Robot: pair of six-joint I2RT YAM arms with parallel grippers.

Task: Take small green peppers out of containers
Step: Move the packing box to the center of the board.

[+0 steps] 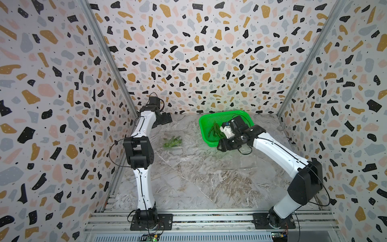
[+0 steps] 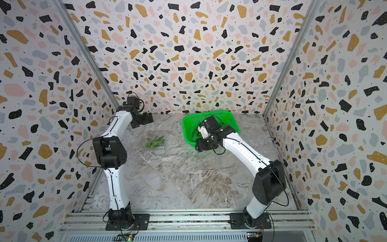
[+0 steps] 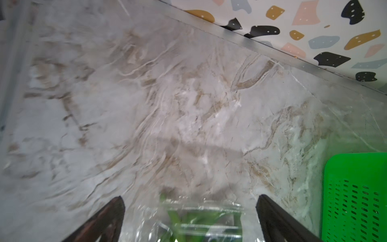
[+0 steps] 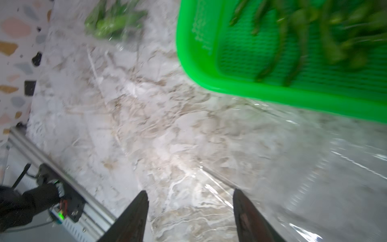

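A clear container (image 1: 172, 143) (image 2: 155, 142) holding small green peppers (image 1: 171, 141) lies left of centre on the marble table. My left gripper (image 1: 165, 118) (image 3: 190, 206) hangs open behind and above it; in the left wrist view the container (image 3: 199, 220) shows between the spread fingers, apart from both. More peppers (image 1: 215, 130) (image 4: 314, 31) lie in the green basket (image 1: 202, 125) (image 4: 209, 69). My right gripper (image 1: 221, 147) (image 4: 190, 198) is open and holds nothing, at the basket's front edge. An empty clear container (image 1: 248, 160) (image 4: 314, 167) lies beside it on the table.
The basket (image 2: 185, 127) stands at the back, right of centre, close to the rear wall. Patterned walls enclose three sides. Aluminium rails (image 1: 209, 218) with both arm bases run along the front edge. The right arm's forearm (image 1: 278, 150) crosses over the empty container.
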